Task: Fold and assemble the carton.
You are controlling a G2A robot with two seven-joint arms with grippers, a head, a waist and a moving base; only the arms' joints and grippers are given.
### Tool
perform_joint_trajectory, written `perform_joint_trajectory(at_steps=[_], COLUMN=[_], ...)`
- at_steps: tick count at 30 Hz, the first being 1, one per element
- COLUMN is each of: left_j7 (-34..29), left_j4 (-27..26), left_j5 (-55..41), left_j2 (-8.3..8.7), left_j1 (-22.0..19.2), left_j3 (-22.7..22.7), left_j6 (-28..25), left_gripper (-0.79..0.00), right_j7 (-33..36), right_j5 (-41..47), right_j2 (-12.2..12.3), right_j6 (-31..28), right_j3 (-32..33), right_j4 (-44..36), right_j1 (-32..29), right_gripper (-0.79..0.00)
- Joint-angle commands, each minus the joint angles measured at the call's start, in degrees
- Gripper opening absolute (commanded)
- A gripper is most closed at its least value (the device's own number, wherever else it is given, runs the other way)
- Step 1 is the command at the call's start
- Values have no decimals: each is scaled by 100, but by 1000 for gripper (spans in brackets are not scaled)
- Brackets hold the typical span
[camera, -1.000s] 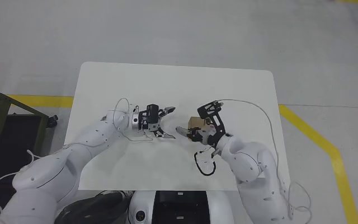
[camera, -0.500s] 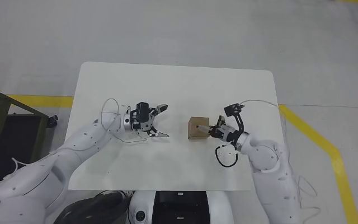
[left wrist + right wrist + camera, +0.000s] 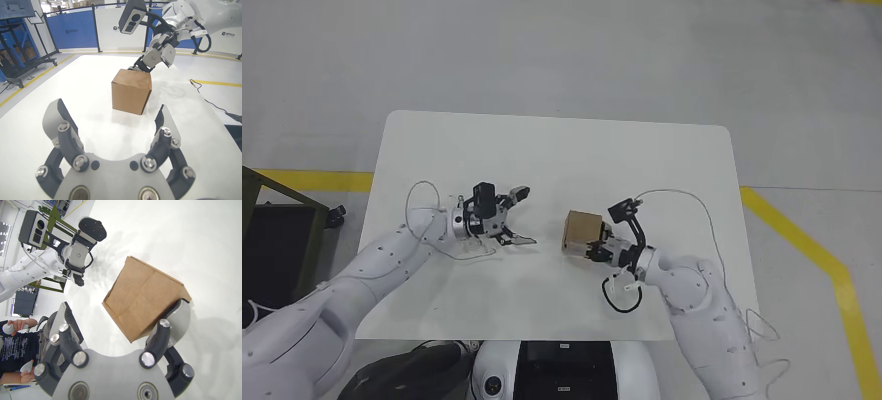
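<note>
A closed brown carton (image 3: 583, 232) stands upright on the white surface (image 3: 642, 160), right of centre. The right claw (image 3: 124, 303) is spread wide, one finger touching the carton's side, gripping nothing. The left claw (image 3: 527, 214) hovers apart from the carton, wide open and empty.

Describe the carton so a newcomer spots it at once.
On the white table, look near the middle, between the left gripper and the right gripper. The carton is a closed cardboard cube touching a right gripper finger, the only brown thing there.

Left arm (image 3: 392, 255) extended inward, jaws spread wide; right arm (image 3: 682, 283) bent inward, jaws also apart.
</note>
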Motion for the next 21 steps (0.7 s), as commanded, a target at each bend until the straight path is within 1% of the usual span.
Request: perform_joint_trajectory(at_steps=[1, 3, 6, 7, 8, 12, 17, 21], left_j7=[-36, -62, -108, -119, -125, -74, -60, -267], left_j4=[-3, -18, -61, -81, -99, -156, -288, -515], left_j5=[-21, -26, -4, 9, 25, 101, 237, 279], left_j2=[10, 19, 34, 40, 48, 111, 277, 456], left_j1=[40, 76, 123, 135, 146, 197, 347, 518], left_j3=[-54, -104, -174, -199, -227, -383, -693, -1022], left_j6=[-20, -32, -37, -39, -39, 25, 241, 331], left_gripper=[0, 0, 0, 0, 0, 0, 0, 0], right_j7=[-112, -143, -396, -519, -588, -906, -1552, -2046], right_j5=[9, 116, -310, -284, -270, -701, -1369, -1862], right_j2=[-12, -17, 12, 22, 43, 165, 301, 372], right_j6=[-30, -153, 43, 0, -58, -343, -738, -796], right_j3=[-179, -320, -300, -276, -204, 206, 720, 1009], right_j4=[77, 165, 131, 61, 9, -464, -1101, -1423], right_j1=[74, 146, 217, 176, 135, -129, -576, -827], right_gripper=[0, 0, 0, 0, 0, 0, 0, 0])
